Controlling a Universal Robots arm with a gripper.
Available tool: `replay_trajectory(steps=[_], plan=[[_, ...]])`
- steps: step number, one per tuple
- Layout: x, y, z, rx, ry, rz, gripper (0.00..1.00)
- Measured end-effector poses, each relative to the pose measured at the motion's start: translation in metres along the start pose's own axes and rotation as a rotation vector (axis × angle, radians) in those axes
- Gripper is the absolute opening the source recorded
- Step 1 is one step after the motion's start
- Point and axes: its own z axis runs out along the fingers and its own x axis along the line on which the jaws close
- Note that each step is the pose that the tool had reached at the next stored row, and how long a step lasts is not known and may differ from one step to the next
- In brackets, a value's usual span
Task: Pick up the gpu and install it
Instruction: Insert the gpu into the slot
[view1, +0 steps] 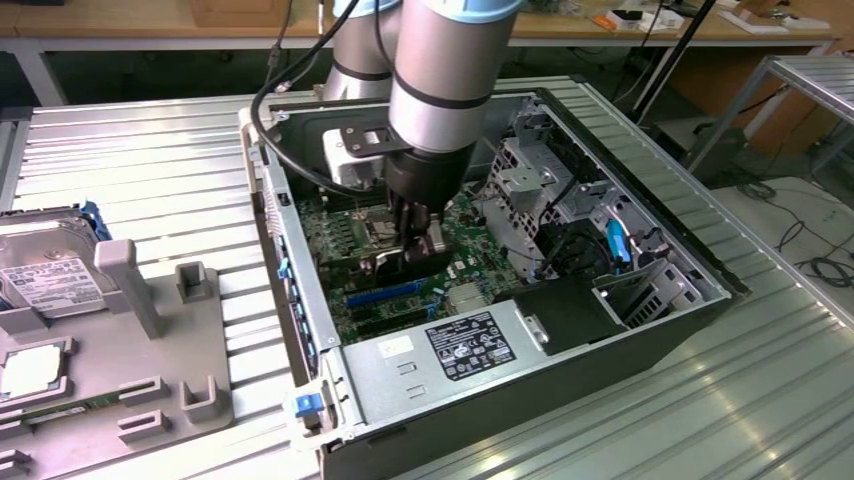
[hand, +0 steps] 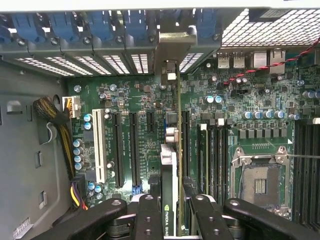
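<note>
The gripper (view1: 408, 245) stands inside the case (view1: 271, 225). Its fingers (hand: 148, 215) are partly closed and clamped on the one gpu (hand: 170, 150), which sits edge-on between them over the board (hand: 135, 100). In the exterior view the gpu's long axis runs along the 8-to-2 o'clock line, parallel to the slots. Its bracket (hand: 175, 40) end points toward the rear wall at 8 o'clock and lines up with a rear opening. Whether the gpu's lower edge is in its slot is hard to tell.

Count:
- one arm (view1: 441, 70)
- one gripper
- one gpu
- one white slot (hand: 98, 145)
- two long black slots (hand: 118, 150) beside the white slot
- one socket (hand: 260, 182)
</note>
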Motion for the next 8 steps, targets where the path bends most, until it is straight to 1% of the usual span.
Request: replay_trajectory(steps=[4, 8], plan=[[0.0, 0.0007, 0.0, 0.0, 0.0002, 0.0, 0.27], [0.0001, 0.0037, 0.0002, 0.0002, 0.0023, 0.0, 0.27]])
